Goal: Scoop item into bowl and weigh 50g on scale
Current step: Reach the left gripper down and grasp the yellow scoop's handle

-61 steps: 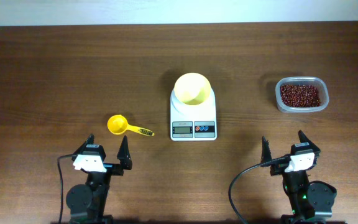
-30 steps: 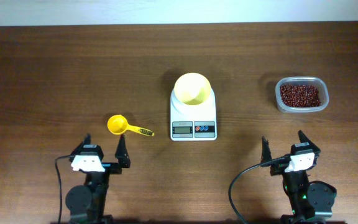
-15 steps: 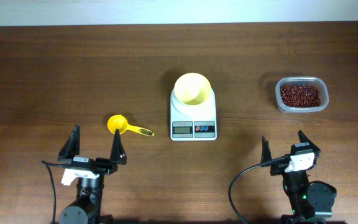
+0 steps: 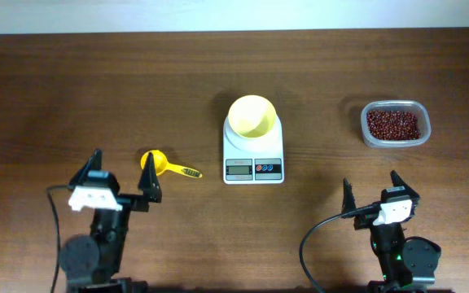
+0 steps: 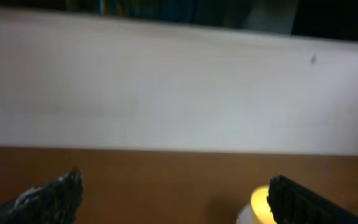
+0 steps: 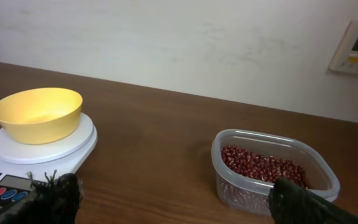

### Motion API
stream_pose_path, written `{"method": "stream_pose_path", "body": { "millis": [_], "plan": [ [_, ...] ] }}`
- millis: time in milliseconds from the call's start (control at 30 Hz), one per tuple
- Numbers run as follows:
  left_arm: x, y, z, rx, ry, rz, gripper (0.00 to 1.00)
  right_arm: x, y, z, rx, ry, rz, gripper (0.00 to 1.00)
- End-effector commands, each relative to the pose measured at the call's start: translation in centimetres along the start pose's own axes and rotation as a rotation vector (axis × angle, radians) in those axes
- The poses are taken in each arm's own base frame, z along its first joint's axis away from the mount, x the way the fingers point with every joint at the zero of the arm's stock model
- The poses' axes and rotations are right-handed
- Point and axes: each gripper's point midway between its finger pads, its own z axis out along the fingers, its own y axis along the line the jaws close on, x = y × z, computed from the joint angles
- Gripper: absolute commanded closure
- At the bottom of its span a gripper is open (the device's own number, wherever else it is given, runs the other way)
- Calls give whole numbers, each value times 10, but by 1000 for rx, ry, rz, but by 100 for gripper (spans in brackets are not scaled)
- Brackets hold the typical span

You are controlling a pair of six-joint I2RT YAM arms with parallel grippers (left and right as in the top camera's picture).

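**Beans in tub, bowl on scale, both arms open at near edge**

At the middle of the surface, a white scale, display and buttons facing the near edge. Seated on its platform, a pale-yellow bowl, shown bare inside from the right wrist. Toward the right edge, well apart from the scale, a clear tub holding the heap of dark red beans. Left of the scale, a yellow scoop, handle pointing toward the scale.

Along the near edge, left fingers spread wide and holding nothing, one tip just beside the scoop's cup. Near the near right corner, right fingers likewise spread wide and holding nothing, facing scale and tub. Left wrist view blurred.
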Motion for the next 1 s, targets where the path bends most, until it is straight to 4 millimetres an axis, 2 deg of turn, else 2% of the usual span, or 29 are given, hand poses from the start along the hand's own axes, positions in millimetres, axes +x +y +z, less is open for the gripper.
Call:
{"method": "stream_pose_path", "body": {
  "millis": [0, 200, 333, 367, 433, 500, 833, 867, 967],
  "plan": [
    [-17, 0, 16, 2, 75, -22, 1, 3, -2, 0, 9, 8, -5, 1],
    [-2, 10, 59, -25, 345, -81, 1, 3, -2, 0, 9, 8, -5, 1],
    [1, 15, 81, -40, 501, -114, 1, 3, -2, 0, 9, 8, -5, 1],
    [-1, 13, 89, -26, 533, -126, 1, 3, -2, 0, 9, 8, -5, 1],
    [-6, -3, 101, 81, 550, -159, 1, 3, -2, 0, 9, 8, -5, 1],
    [-5, -20, 103, 181, 561, -190, 1, 3, -2, 0, 9, 7, -5, 1],
    [-2, -20, 105, 186, 570, -194, 1, 3, -2, 0, 9, 8, -5, 1],
    [0, -18, 104, 169, 579, -215, 1, 3, -2, 0, 9, 8, -5, 1],
    [7, 9, 104, -32, 594, -309, 1, 3, -2, 0, 9, 8, -5, 1]
  ]
}}
